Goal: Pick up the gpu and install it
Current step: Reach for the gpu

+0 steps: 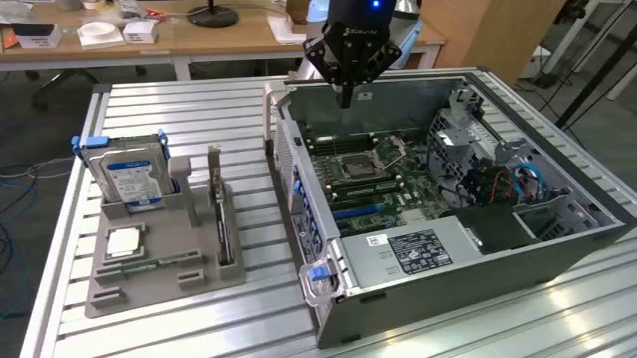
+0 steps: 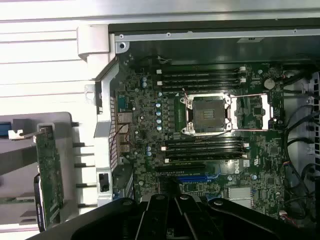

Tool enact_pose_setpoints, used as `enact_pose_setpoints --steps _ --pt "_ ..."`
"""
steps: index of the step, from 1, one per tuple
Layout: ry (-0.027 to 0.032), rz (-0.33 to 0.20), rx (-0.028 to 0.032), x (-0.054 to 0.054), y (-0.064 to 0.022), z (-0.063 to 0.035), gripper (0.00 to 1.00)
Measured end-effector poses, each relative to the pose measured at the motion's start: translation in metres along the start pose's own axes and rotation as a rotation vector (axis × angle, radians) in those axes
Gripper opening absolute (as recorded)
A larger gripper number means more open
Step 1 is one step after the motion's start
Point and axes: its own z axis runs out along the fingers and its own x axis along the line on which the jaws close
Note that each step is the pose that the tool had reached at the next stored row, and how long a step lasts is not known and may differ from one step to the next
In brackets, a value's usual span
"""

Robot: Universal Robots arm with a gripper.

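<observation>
While the jaws hang clenched on nothing over the far rim of the open computer case (image 1: 468, 298), in the upper middle of the exterior view, the graphics card (image 1: 222, 224) stands on its long edge in a slot of the grey holder (image 1: 149, 287) on the counter (image 1: 179, 101), in the lower left of that view and well apart from them. A hard drive (image 1: 130, 175) stands upright near it in the same holder, and a memory stick (image 1: 149, 263) lies flat closer to the front. From the wrist the graphics card (image 2: 50, 175) shows edge-on as a thin green board. I judge it light and stiff but fragile, with small parts on its faces that a hard pinch could harm. The safest hold looks to be across its thickness at the free upper edge, near the middle so it does not swing, or close to the metal end bracket (image 1: 214, 160); the smooth board may slip under a weak squeeze
</observation>
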Motion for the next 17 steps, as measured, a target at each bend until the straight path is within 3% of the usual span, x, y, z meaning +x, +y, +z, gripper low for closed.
enact_pose_setpoints --steps 17 --pt "0.0066 0.0 0.0005 0.0 0.0 0.0001 0.11"
